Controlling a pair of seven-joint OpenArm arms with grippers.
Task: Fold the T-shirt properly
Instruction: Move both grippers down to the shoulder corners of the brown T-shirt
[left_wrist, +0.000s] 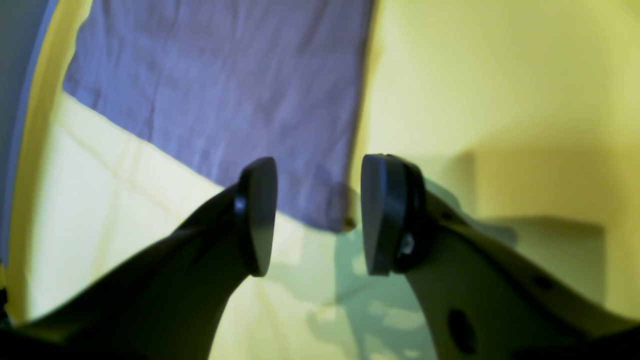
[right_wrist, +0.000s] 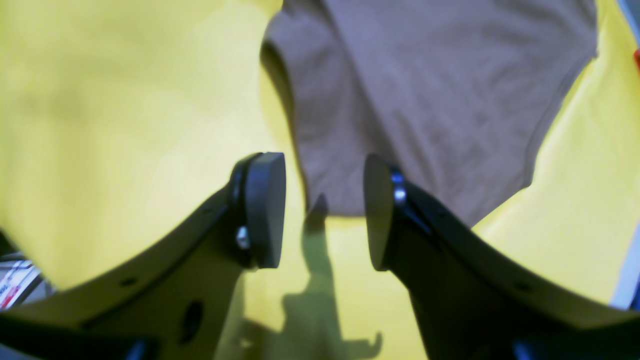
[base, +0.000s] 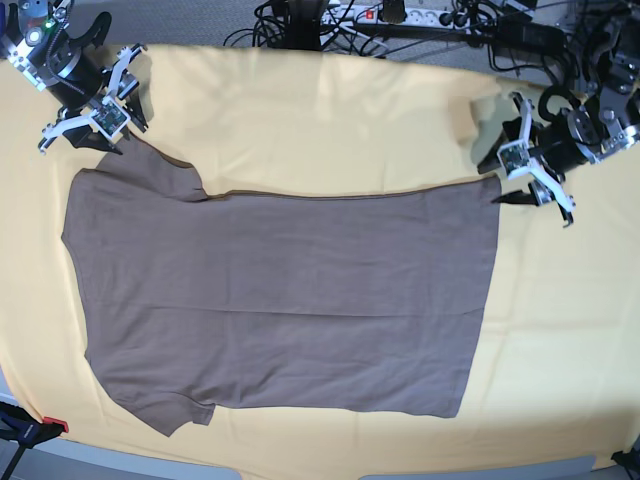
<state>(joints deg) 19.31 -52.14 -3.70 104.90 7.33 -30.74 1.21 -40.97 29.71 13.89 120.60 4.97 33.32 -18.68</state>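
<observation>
T-shirt (base: 280, 300) lies flat on the yellow cloth (base: 330, 130), folded lengthwise: straight fold edge along the far side, hem end at the base view's right, sleeve end at its left. Left gripper (left_wrist: 318, 215) hovers high above the far hem corner (left_wrist: 335, 220); jaws parted, nothing between the pads (left_wrist: 260, 215), fabric released. Right gripper (right_wrist: 324, 210) sits off the far sleeve corner (right_wrist: 320, 200), jaws likewise parted and empty, bare yellow cloth and its own shadow showing in the gap. Both arms stand at the cloth's far edge, well apart from each other, neither touching the shirt. Surroundings: tangle of black cables and a power strip (base: 410, 14) beyond the far edge; a clamp with a red tip (base: 25, 428) at the near-left corner. Nothing lies on the shirt. Wrist views blurred; fine creases not readable.
</observation>
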